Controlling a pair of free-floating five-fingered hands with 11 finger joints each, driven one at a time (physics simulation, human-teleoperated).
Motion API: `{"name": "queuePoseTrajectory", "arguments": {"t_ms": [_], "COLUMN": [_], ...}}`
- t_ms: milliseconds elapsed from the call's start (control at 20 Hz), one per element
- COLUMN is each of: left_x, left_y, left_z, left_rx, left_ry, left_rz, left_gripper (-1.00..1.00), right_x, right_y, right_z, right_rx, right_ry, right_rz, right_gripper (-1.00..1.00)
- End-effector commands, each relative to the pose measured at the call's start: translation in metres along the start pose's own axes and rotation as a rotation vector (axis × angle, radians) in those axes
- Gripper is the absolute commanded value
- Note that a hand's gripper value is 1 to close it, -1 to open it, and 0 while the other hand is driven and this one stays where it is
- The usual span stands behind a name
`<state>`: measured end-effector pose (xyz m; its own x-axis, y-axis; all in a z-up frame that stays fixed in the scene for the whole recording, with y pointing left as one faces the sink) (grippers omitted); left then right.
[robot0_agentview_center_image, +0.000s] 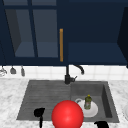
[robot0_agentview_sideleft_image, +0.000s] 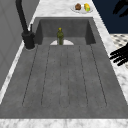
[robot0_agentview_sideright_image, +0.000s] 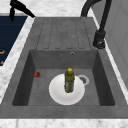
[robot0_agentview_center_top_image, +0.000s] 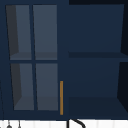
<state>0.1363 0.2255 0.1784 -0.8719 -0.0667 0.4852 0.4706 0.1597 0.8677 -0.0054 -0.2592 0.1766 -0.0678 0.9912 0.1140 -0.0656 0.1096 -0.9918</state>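
Right hand (robot0_agentview_center_image: 101, 124) apparently near bottle (robot0_agentview_center_image: 87, 102)

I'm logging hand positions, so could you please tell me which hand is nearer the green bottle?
Right. The right hand is at the sink's front edge just right of the green bottle; the left hand is farther left, over the drainboard.

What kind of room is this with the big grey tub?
It looks like a kitchen. There is a grey sink with a black faucet, a white plate with a green bottle standing on it, and dark blue wall cabinets above.
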Motion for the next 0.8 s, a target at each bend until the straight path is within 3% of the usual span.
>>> {"name": "queuePoseTrajectory", "arguments": {"t_ms": [0, 200, 750], "left_x": [0.008, 0.017, 0.039], "left_y": [0.015, 0.027, 0.058], "left_z": [0.001, -0.001, -0.004], "left_rx": [-0.068, -0.095, -0.108], "left_ry": [-0.098, -0.086, -0.077], "left_rz": [-0.058, -0.05, -0.07], "left_gripper": [-1.0, -1.0, -1.0], "right_x": [0.0, 0.0, 0.0], "right_y": [0.0, 0.0, 0.0], "right_z": [0.0, 0.0, 0.0], "right_rx": [0.0, 0.0, 0.0], "right_ry": [0.0, 0.0, 0.0], "right_rz": [0.0, 0.0, -0.001], "right_gripper": [0.0, 0.0, 0.0]}}
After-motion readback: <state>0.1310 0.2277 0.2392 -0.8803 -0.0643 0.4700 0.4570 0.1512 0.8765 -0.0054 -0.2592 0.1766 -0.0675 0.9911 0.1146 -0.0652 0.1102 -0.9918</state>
